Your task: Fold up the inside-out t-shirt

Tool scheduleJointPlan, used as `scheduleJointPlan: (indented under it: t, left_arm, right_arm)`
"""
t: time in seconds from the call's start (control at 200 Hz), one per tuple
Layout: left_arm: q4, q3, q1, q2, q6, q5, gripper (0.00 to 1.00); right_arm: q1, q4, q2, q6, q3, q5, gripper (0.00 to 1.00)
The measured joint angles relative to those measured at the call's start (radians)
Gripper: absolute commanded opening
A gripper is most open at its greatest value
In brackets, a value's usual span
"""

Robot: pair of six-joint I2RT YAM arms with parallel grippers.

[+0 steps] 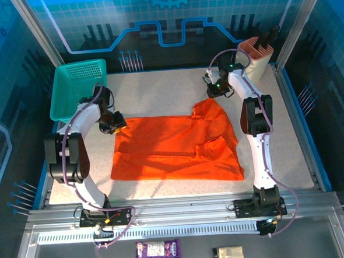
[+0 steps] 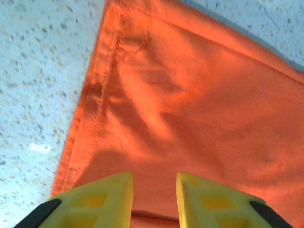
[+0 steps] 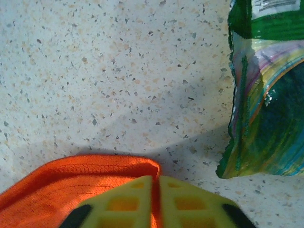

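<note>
The inside-out t-shirt [image 1: 173,149] lies spread over the middle of the speckled worktop [image 1: 158,89], mostly flat, with its far right part drawn up into a rumpled peak. The right end effector [image 3: 155,192] is at that peak; its yellow fingers are nearly together, closing on a rolled orange edge of the shirt. Just right of it on the worktop lies a green printed packet [image 3: 266,95], apart from the cloth. The left end effector [image 1: 116,124] sits at the shirt's far left corner, its fingers [image 2: 102,199] a narrow gap apart over the orange cloth; I cannot tell whether they pinch any of it. A teal basket [image 1: 76,88] stands at the far left, clear of the shirt.
</note>
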Motion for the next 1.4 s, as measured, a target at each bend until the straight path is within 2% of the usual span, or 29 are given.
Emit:
scheduleJointPlan:
  t: [0.03,0.26,0.47,0.891,1.281,1.401]
  left_arm:
    - [-0.006,0.026,0.001,0.023,0.005,-0.011,0.31]
    - [-0.075,0.245,0.002,0.215,0.05,-0.116,0.3]
    - [-0.121,0.357,0.003,0.332,0.077,-0.222,0.29]
    - [-0.129,0.405,-0.003,0.368,0.077,-0.26,0.3]
    - [-0.184,0.429,-0.005,0.368,0.076,-0.528,0.34]
    - [-0.185,0.437,-0.018,0.351,0.074,-0.512,0.36]
  right_arm:
    - [0.0,0.0,0.0,-0.002,-0.001,0.0,0.0]
    - [0.003,0.0,0.0,0.008,-0.001,-0.029,0.0]
    - [0.003,0.001,-0.001,0.019,-0.005,-0.034,0.0]
    - [0.002,0.003,-0.015,0.032,-0.022,-0.046,0.0]
    - [-0.002,0.005,-0.085,0.039,-0.062,-0.046,0.0]
    - [-0.008,0.004,-0.112,0.042,-0.074,-0.045,0.0]
